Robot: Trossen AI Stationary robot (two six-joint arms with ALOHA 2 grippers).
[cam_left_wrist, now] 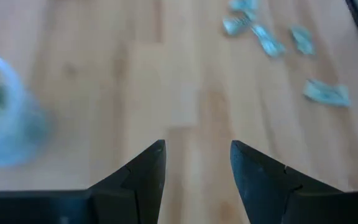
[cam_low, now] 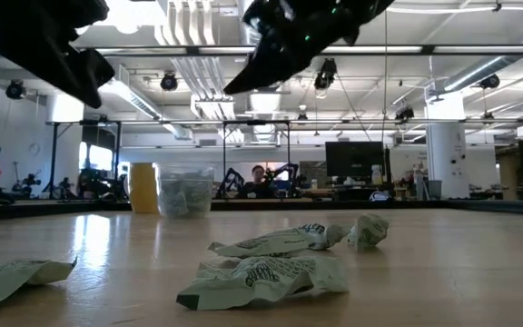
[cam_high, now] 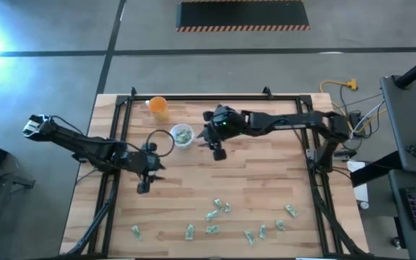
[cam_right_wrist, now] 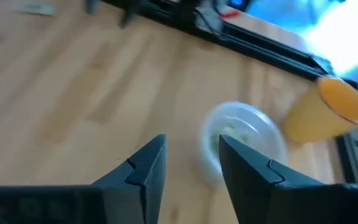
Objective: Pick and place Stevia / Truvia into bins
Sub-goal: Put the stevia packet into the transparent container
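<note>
We see crumpled paper sachets [cam_high: 217, 210] low on the plank table [cam_high: 266, 180]; round clear cup [cam_high: 183, 135] mid-frame; both grippers [cam_high: 144, 182] [cam_high: 216, 148] spread, empty.

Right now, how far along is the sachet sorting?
Done: the clear cup already holds several sachets. In hand: nothing; the right gripper is open beside the cup, the left gripper open and empty. Left: about ten sachets scattered along the table's near edge.

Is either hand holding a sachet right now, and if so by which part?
Nothing is held. The right hand is open and empty beside the clear cup; the left hand is open and empty over bare table.
</note>
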